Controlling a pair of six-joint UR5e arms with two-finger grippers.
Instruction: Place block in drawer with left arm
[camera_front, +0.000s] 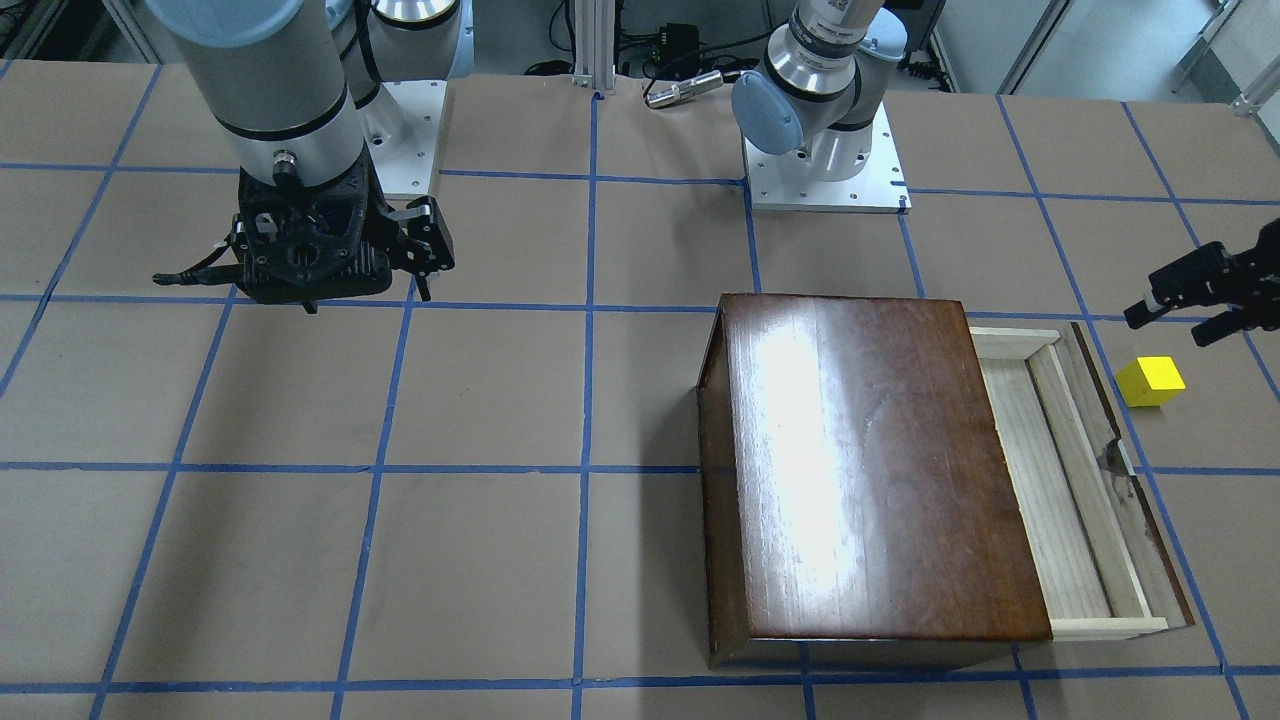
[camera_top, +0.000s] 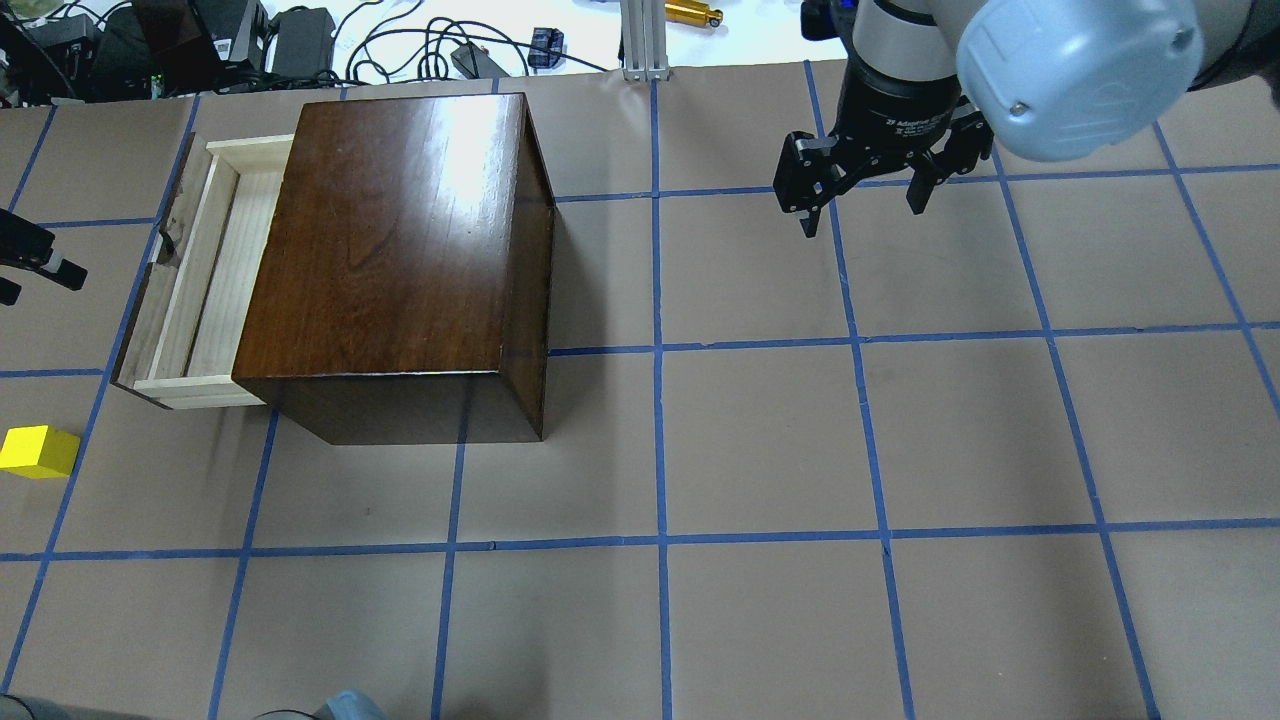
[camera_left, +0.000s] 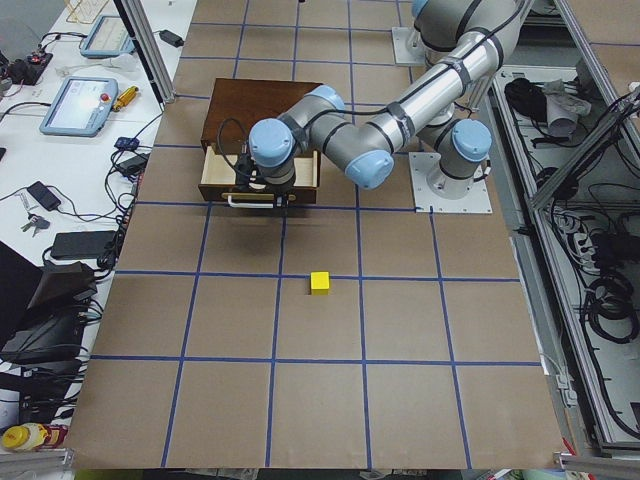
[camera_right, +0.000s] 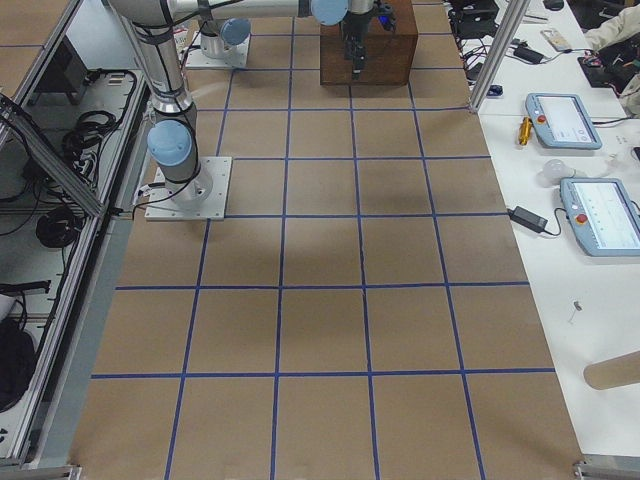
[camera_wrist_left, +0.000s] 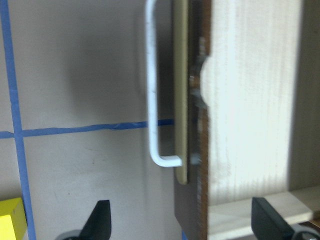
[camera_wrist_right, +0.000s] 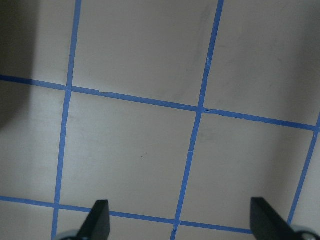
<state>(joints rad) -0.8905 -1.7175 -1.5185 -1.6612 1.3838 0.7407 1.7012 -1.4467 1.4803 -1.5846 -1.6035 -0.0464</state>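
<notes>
**A:** What does the block look like, and where is it?

**B:** The block (camera_top: 38, 451) is a small bright yellow cube. It sits flat on the brown-papered table (camera_top: 760, 430), at the far left edge of the overhead view, below the middle. It lies outside the drawer, near the drawer's lower corner but apart from it.

**A:** And the left gripper?

**B:** The left gripper (camera_top: 38, 284) pokes in at the same left edge, higher in the frame than the block and level with the drawer's front. In the left wrist view its fingers (camera_wrist_left: 100, 222) are spread wide and pinch nothing. They don't touch anything.

**A:** What's to the right of it?

**B:** The drawer (camera_top: 170, 300) comes next, a shallow pale-wood tray drawn out leftward from the wooden box (camera_top: 400, 250). Its dark, scuffed front panel (camera_front: 1152, 540) carries a pale bar handle (camera_wrist_left: 150, 85). Panel and handle stand between the gripper's side and the tray. The box is glossy dark brown with glare on its top, and fills the upper left-centre.

**A:** And further right?

**B:** The right gripper (camera_top: 863, 213) hangs at the upper right over bare table, its fingers splayed and holding nothing. Its wrist view shows only paper and blue tape lines (camera_wrist_right: 200, 110). Cables (camera_top: 400, 45) lie along the top edge.
</notes>
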